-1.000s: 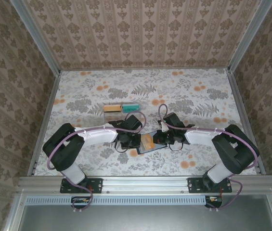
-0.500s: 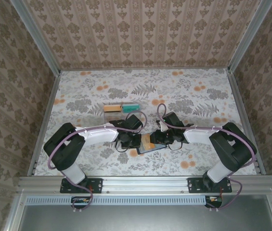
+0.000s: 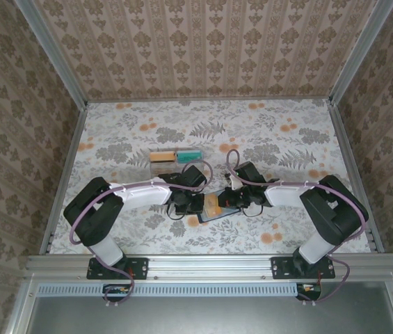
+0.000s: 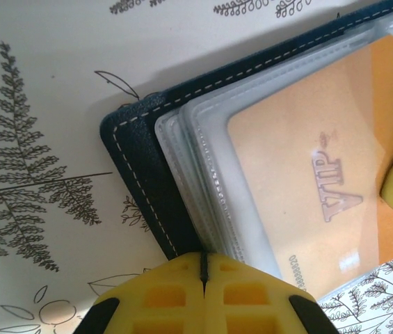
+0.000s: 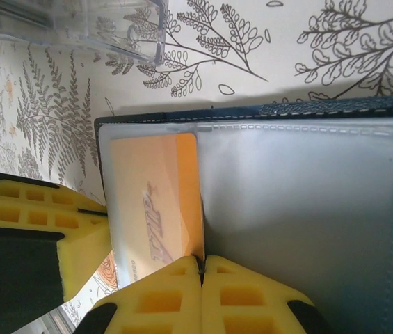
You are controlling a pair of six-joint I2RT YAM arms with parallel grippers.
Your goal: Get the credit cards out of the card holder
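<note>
A dark navy card holder (image 4: pixel 137 170) with white stitching lies open on the floral table, its clear sleeves fanned. An orange-yellow credit card (image 4: pixel 307 174) marked VIP sticks partway out of a sleeve. My left gripper (image 4: pixel 203 259) is shut on the holder's near edge, where cover and sleeves meet. My right gripper (image 5: pixel 202 261) is shut on the corner edge of the orange card (image 5: pixel 154 188), beside a frosted sleeve (image 5: pixel 307 202). From above, both grippers (image 3: pixel 197 204) (image 3: pixel 225 202) meet over the holder (image 3: pixel 217 213) between the arms.
An orange card (image 3: pixel 162 156) and a teal card (image 3: pixel 189 155) lie side by side in a clear plastic box behind the left arm. The box (image 3: pixel 227 147) stands left of the holder, its corner (image 5: pixel 78 21) close by. Patterned walls enclose the table.
The right gripper and forearm have edged slightly left toward the holder. The left arm, the holder and the two cards in the box have stayed where they were.
</note>
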